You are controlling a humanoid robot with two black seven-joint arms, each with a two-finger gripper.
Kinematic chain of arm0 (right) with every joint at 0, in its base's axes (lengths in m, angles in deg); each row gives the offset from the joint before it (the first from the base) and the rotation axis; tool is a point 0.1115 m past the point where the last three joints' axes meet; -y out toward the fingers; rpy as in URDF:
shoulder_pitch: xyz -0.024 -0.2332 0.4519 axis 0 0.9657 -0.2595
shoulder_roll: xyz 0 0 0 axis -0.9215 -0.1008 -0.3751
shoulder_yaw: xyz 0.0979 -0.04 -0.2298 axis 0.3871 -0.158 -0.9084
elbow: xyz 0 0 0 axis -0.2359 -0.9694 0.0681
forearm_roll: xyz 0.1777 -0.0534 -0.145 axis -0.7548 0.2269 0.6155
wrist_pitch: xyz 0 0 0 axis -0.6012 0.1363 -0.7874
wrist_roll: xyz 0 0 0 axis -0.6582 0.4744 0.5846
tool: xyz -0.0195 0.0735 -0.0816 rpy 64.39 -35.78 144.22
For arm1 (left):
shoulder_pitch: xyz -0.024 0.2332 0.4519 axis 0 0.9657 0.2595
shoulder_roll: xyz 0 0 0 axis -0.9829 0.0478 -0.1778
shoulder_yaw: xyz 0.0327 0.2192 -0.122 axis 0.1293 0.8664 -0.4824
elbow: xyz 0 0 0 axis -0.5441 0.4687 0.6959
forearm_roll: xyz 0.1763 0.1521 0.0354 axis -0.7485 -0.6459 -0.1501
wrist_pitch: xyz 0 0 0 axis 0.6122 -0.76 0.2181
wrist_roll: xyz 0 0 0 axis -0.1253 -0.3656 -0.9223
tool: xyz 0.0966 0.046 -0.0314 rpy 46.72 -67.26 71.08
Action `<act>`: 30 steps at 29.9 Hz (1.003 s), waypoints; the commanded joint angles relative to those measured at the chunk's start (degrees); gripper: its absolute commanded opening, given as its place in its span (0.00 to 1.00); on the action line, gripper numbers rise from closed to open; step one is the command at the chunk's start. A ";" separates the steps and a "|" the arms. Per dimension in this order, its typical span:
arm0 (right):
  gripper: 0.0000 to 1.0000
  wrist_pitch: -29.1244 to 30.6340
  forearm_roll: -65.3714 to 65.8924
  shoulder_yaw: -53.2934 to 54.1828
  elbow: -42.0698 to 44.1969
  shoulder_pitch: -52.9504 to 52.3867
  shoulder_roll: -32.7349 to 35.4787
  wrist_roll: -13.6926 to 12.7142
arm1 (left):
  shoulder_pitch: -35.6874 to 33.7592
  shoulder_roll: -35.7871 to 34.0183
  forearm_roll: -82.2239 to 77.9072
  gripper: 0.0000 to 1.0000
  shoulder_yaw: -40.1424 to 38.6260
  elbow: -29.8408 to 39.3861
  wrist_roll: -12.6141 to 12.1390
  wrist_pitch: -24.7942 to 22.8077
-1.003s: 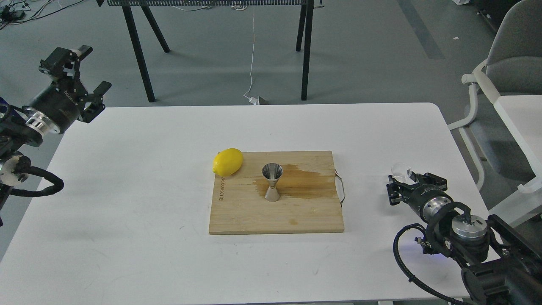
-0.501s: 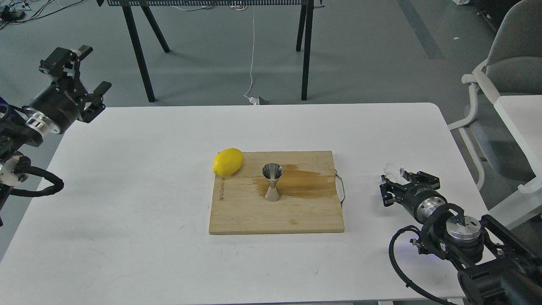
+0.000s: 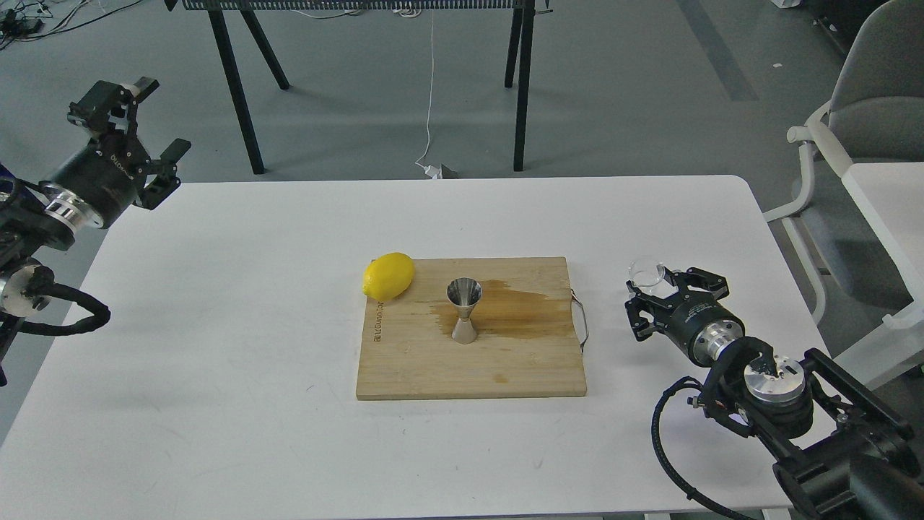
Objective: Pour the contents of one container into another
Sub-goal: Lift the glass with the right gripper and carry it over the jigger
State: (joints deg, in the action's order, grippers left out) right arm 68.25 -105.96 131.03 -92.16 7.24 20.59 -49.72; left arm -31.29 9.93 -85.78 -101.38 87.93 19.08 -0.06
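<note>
Lab: floor cables, office chair.

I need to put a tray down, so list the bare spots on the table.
Bare white table lies left of the cutting board, behind it to the far edge, and along the near edge. Crowded: the board itself, with lemon, jigger and a wet stain, and the right side, where the right hand holds the glass cup.

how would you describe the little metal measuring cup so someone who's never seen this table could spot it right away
Find the wooden cutting board in the middle of the white table. The steel jigger stands upright near the board's centre, at the left edge of a dark wet stain. It is shiny and hourglass-shaped, unlike the round yellow lemon at the board's far left corner.
</note>
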 commanded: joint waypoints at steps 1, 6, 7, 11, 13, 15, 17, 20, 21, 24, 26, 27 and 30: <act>0.47 -0.91 2.13 -1.69 -2.20 -1.34 0.26 -0.12 | 0.06 0.97 0.69 1.00 -0.02 0.00 0.00 0.00; 0.47 -1.35 3.54 -4.50 -2.56 -3.80 -0.09 -0.12 | 0.06 0.97 1.49 1.00 0.07 0.00 0.00 0.00; 0.47 -1.35 3.62 -5.03 -2.64 -4.24 -0.26 -0.12 | 0.06 0.97 1.58 1.00 -0.02 0.00 0.00 0.00; 0.47 -1.44 3.80 -6.70 -2.91 -5.56 -0.44 -0.03 | 0.06 0.97 1.58 1.00 -0.02 0.00 0.00 0.00; 0.46 -1.61 4.50 -7.58 -3.52 -6.18 -0.53 -0.03 | 0.14 0.89 1.67 1.00 -0.02 0.00 0.00 0.00; 0.46 -2.23 5.38 -7.93 -4.57 -6.53 -0.62 -0.03 | 0.06 0.97 1.58 1.00 0.07 0.00 0.00 0.00; 0.46 -3.11 6.43 -8.02 -5.80 -6.79 -0.62 -0.03 | 0.15 0.97 1.58 1.00 0.07 0.00 0.00 0.00; 0.46 -4.07 7.58 -9.07 -7.04 -7.85 -0.53 -0.03 | 0.15 0.97 1.58 1.00 0.07 0.00 0.00 0.00; 0.46 -4.08 7.75 -10.03 -7.13 -8.37 -0.53 -0.03 | 0.23 1.06 1.67 1.00 -0.02 0.00 0.00 0.00; 0.46 -4.16 7.76 -13.55 -7.21 -10.74 -0.62 -0.03 | 0.23 1.33 1.67 1.00 -0.02 0.00 0.00 0.00; 0.46 -4.16 7.76 -15.66 -7.21 -12.50 -0.62 -0.12 | 0.23 1.50 1.75 1.00 -0.11 0.00 0.00 0.00; 0.46 -4.25 7.76 -16.54 -7.21 -13.38 -0.62 -0.12 | 0.23 1.76 1.93 1.00 -0.11 0.00 0.00 0.00; 0.46 -4.34 7.76 -19.61 -7.13 -16.45 -0.62 -0.12 | 0.23 2.03 2.72 1.00 -0.02 0.00 0.00 0.00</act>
State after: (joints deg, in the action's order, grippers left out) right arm 64.02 -98.21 114.19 -99.39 -6.49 19.98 -49.81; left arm -31.06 11.71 -83.62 -101.45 87.93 19.08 -0.06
